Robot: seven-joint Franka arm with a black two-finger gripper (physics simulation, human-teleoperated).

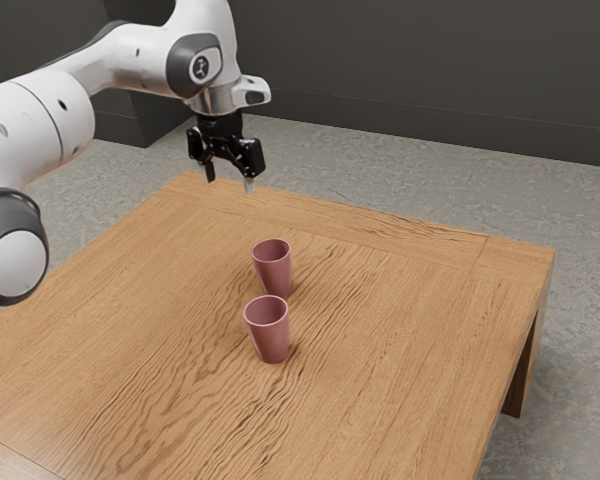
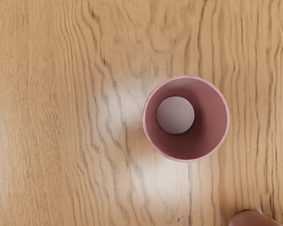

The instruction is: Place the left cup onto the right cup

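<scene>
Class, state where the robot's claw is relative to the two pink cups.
In the exterior view the claw hangs open above the table, up and toward the exterior view's left of the farther cup, touching neither cup.

It has the look of a bare robot test room, a lab space rather than a home or kitchen. A white jointed arm [image 1: 40, 120] reaches in over a low wooden tabletop [image 1: 400, 400] with bold grain. Around it spreads a grey speckled floor [image 1: 560, 210], like concrete or thin carpet, running back to a plain dark grey wall [image 1: 430, 40] with a dark skirting board [image 1: 460, 122]. Two matching pink cups stand on the wood, the nearer cup [image 1: 268, 328] and the farther cup [image 1: 272, 266].
</scene>
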